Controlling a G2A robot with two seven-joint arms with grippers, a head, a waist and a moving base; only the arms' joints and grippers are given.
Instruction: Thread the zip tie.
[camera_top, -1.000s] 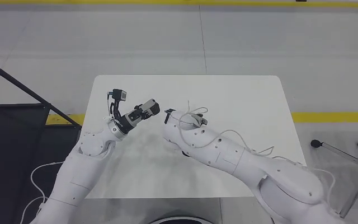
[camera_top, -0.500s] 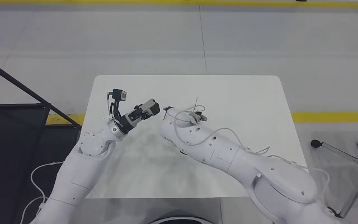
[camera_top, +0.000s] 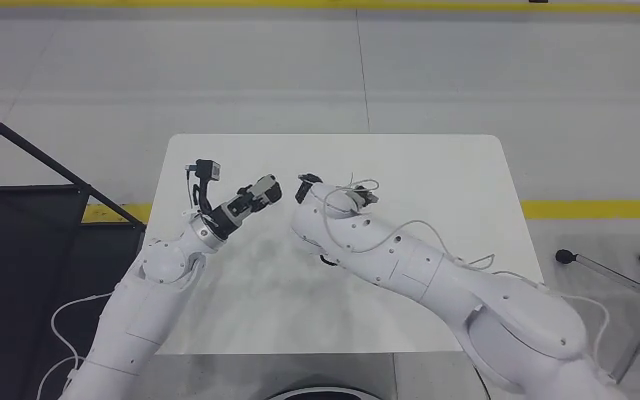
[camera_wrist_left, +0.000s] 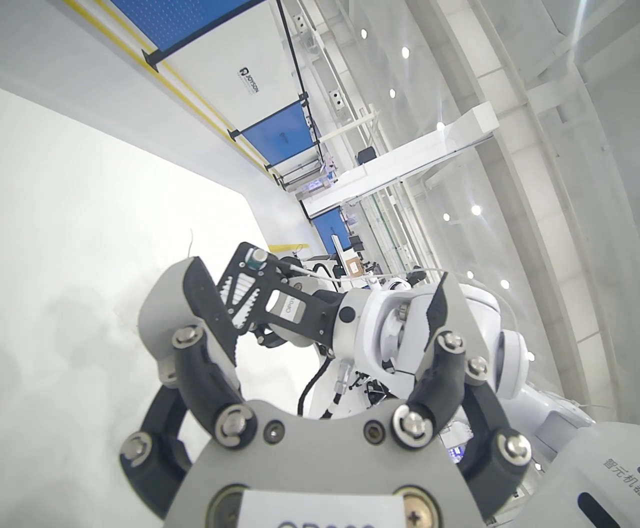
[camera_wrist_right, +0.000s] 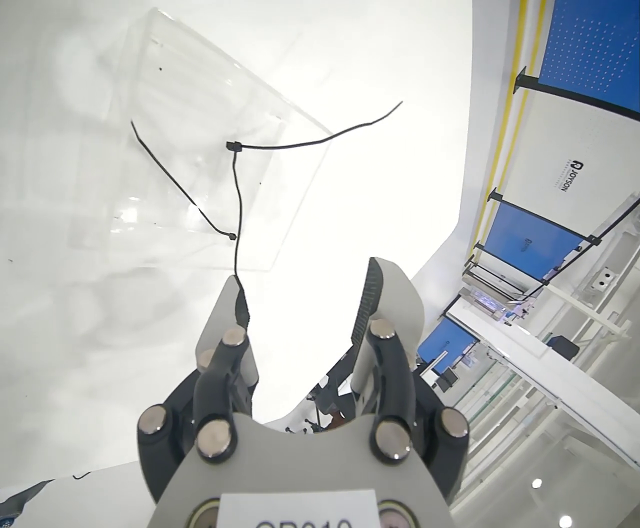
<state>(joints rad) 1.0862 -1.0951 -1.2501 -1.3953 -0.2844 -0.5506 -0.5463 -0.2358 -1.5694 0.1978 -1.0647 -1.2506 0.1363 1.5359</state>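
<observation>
Counted two grippers. Found right gripper (camera_wrist_right: 305, 277) released, fingers spread, with one black strap end touching a fingertip (camera_wrist_right: 225, 310) (not pinched). Found left gripper (camera_wrist_left: 320, 277) released too, nothing between its fingers, facing the right one closely above the table (camera_top: 440, 170). Just beyond the right fingertips, counted two heads: zip tie (camera_wrist_right: 280, 146) and second zip tie (camera_wrist_right: 170, 175). Counted one clear box (camera_wrist_right: 225, 70) there, both ties across it. Could not tell whether inside or on top.
</observation>
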